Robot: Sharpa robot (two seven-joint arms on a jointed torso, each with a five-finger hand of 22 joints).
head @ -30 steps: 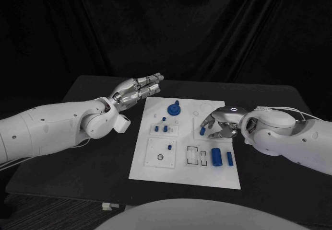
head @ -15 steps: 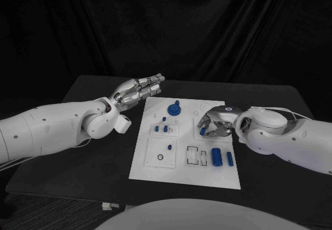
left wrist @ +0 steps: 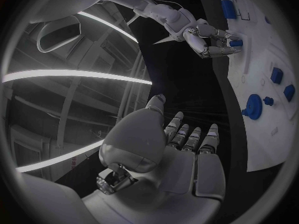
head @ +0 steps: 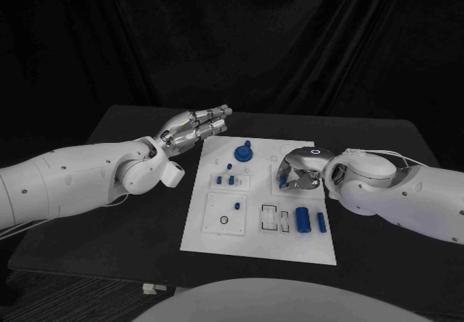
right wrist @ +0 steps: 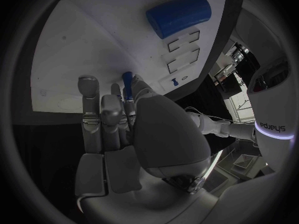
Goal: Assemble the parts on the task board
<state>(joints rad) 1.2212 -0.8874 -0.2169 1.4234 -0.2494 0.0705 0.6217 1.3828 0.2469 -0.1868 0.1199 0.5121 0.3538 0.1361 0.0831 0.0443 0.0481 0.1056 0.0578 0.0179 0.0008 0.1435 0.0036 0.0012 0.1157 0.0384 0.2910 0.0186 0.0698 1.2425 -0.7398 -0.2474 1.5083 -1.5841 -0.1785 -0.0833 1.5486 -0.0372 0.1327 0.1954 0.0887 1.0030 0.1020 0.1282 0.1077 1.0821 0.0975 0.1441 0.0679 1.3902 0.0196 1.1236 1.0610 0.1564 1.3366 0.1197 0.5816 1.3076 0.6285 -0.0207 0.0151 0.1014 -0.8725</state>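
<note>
The white task board (head: 253,236) lies in the middle of the black table. My right hand (head: 302,172) hovers low over the board's right middle and pinches a small blue peg (head: 282,180) between thumb and finger; the peg (right wrist: 127,79) sticks out past the fingertips toward the board (right wrist: 81,45). My left hand (head: 197,124) floats past the board's far left corner, fingers straight, holding nothing. A blue round part with a knob (head: 245,153) sits at the board's far end. A large blue cylinder (head: 302,219) lies near the right front.
Two small blue blocks (head: 226,180) and a tiny blue piece (head: 229,166) sit on the board's left half. A thinner blue cylinder (head: 321,223) lies beside the large one. Outlined slots (head: 275,218) and a clear square plate (head: 225,214) occupy the board's front.
My right hand has shifted a little to the left and farther over the board, turning at the wrist, closing its fingers around the blue peg. The left hand has stayed put.
</note>
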